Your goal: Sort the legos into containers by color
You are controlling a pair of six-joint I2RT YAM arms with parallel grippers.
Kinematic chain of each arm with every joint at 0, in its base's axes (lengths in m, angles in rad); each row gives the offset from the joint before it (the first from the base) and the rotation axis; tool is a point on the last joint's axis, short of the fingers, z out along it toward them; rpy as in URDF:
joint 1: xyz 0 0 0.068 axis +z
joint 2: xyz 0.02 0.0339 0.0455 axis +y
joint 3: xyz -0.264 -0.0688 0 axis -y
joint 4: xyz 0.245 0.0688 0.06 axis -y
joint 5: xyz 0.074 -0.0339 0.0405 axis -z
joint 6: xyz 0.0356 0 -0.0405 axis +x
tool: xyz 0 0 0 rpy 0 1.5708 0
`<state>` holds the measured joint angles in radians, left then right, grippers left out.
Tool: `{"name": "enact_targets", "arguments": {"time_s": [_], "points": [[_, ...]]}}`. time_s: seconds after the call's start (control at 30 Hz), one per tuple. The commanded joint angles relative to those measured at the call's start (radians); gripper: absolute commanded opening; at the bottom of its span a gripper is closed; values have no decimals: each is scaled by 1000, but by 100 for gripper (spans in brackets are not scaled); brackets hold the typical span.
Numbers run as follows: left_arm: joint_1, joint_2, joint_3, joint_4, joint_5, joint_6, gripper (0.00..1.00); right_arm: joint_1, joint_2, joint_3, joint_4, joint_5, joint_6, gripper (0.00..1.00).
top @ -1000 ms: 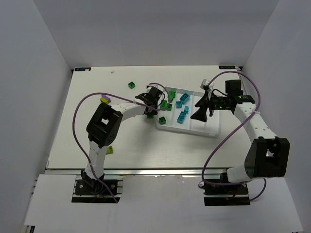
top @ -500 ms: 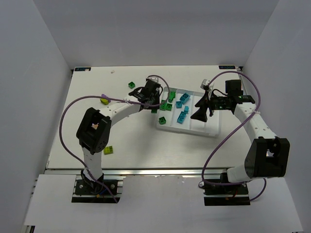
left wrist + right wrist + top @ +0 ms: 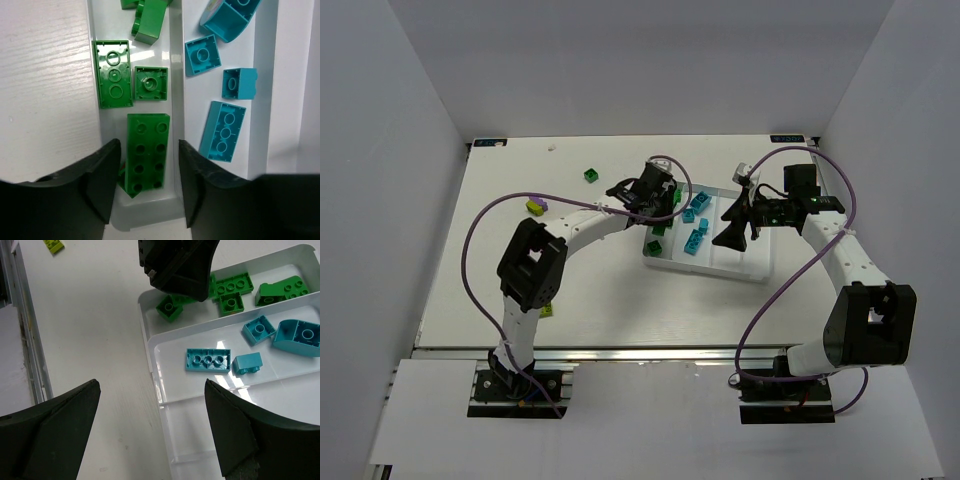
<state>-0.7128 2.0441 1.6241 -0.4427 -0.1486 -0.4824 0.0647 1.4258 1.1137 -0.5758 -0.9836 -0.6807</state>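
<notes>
The white tray (image 3: 752, 270) lies right of centre. Its leftmost compartment holds several dark green legos (image 3: 114, 80), and the one beside it holds several cyan legos (image 3: 222, 131). My left gripper (image 3: 665, 200) hangs over the near end of the green compartment. It is open (image 3: 149, 145), with a dark green 2x4 brick (image 3: 146, 152) between the jaws and a gap on both sides; the brick's near end is over a small green brick. My right gripper (image 3: 738, 228) is wide open and empty (image 3: 151, 383) above the tray's empty compartments, near a cyan brick (image 3: 207, 360).
A dark green brick (image 3: 591, 175) lies on the table left of the tray. A lime and purple pair (image 3: 534, 207) sits further left. A lime brick (image 3: 547, 309) lies near the left arm. The left gripper's black body (image 3: 175, 265) shows in the right wrist view.
My left gripper has moved right, from the tray's left edge to over the green compartment, and its elbow has swung. The right arm has not moved.
</notes>
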Motion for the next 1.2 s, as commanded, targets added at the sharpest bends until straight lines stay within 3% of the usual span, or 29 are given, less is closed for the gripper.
{"name": "enact_targets", "arguments": {"time_s": [0.0,0.13,0.3,0.43,0.53,0.63,0.67,0.77,1.0,1.17], "points": [[6,-18,55,-13,-20,-4,61,-8,1,28,-18,-29,-14,89],[6,-42,59,-17,-45,-5,67,-6,25,49,-19,-27,-22,89],[65,-71,31,-7,-68,-60,64,-6,38,80,-1,-20,-3,89],[185,-65,-3,-2,-17,-194,12,-3,53,101,-1,-3,-3,89],[265,-47,-17,28,1,-249,9,-3,47,95,8,-9,-8,88],[325,13,40,13,3,-275,46,-2,42,87,16,-12,-8,86],[338,65,104,3,3,-278,62,-2,41,84,19,-10,-8,86],[383,192,276,-73,-28,-278,76,-3,38,72,27,-7,-10,86],[429,401,551,-202,-137,-268,80,-3,25,40,56,6,-5,87],[450,438,569,-163,-163,-262,80,-3,30,40,57,11,-6,88]]}}
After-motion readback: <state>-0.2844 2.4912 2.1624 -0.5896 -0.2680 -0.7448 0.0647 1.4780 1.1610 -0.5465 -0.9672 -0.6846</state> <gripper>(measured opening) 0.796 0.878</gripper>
